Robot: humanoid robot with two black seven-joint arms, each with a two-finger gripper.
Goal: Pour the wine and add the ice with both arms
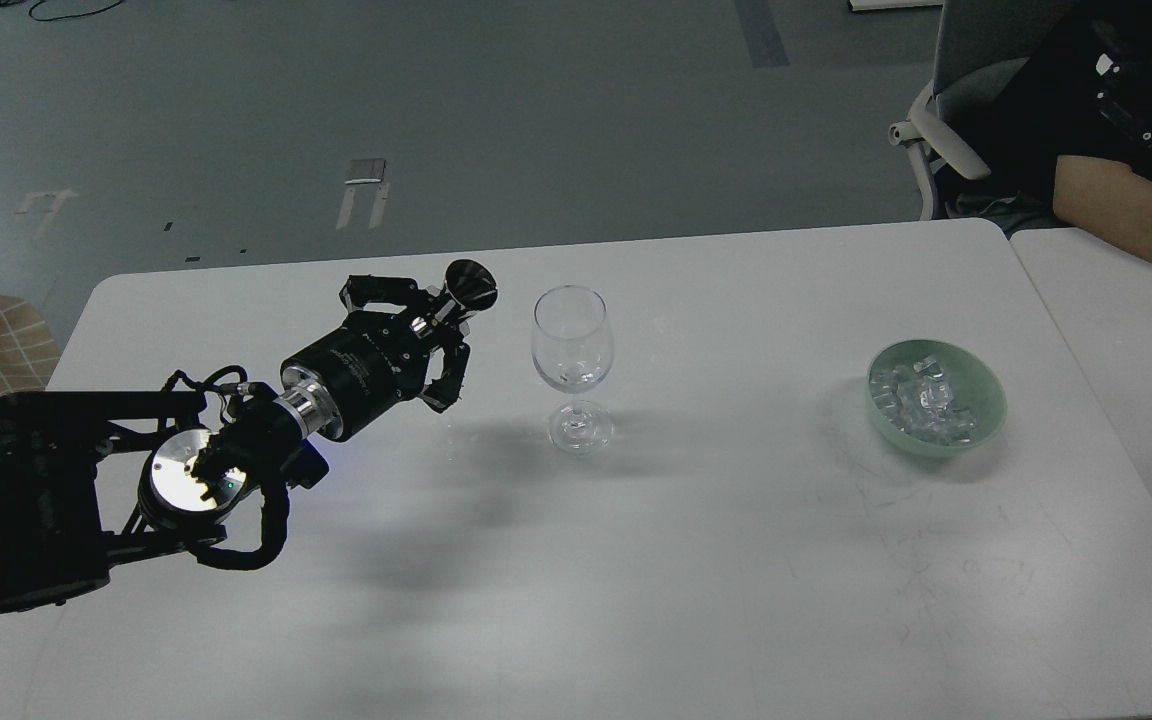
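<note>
Black left hand [439, 345] pinching dark cone-shaped object [466, 286] beside wine glass [572, 362] — any label unreadable; ice [926, 398] in green bowl [976, 432].

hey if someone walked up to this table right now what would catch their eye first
Probably the black left arm reaching in from the left, its gripper gripping a dark cone-shaped object beside the clear wine glass standing upright mid-table. Next, the pale green bowl of ice off to the right, standing apart from the glass.
</note>
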